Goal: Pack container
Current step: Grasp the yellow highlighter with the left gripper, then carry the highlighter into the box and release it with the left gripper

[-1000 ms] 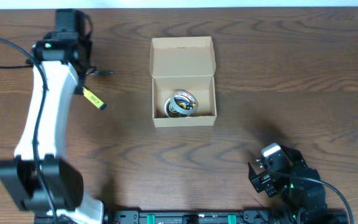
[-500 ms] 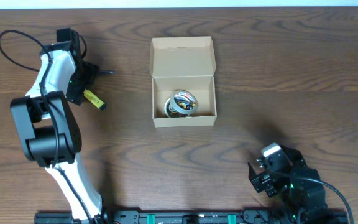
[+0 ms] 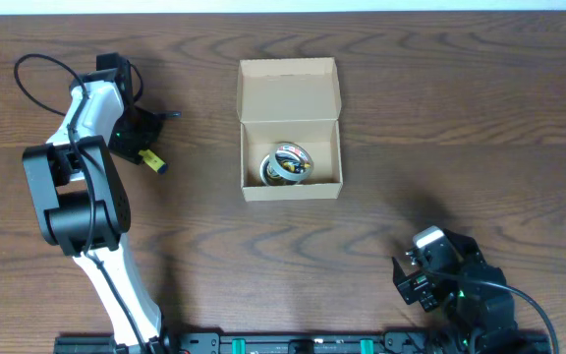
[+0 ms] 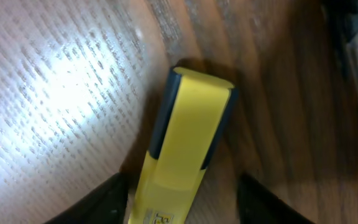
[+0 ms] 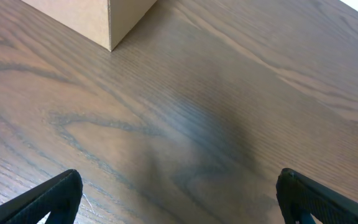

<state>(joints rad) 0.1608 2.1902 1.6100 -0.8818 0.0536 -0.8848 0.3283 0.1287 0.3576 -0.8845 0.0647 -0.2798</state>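
The container (image 3: 288, 88), a tan cardboard box with its flap lid folded back, sits open at the table's top centre with a shiny round roll (image 3: 288, 162) inside. To its left a yellow highlighter (image 3: 152, 160) lies on the wood. My left gripper (image 3: 134, 140) is down over it. In the left wrist view the highlighter (image 4: 188, 137) runs between the two dark fingers of my left gripper (image 4: 182, 208); the left finger is close against it and the right one stands apart. My right gripper (image 3: 413, 278) rests open near the front right, with bare wood in my right gripper (image 5: 179, 199) and a corner of the container (image 5: 92, 15) ahead.
A small dark object (image 3: 168, 115) lies just beyond the left gripper. A black cable (image 3: 37, 74) loops off the left arm. The table's front rail (image 3: 293, 344) runs along the bottom edge.
The left arm has swung down and settled over the highlighter, and its jaws have narrowed around it. The right arm and the container have not moved.
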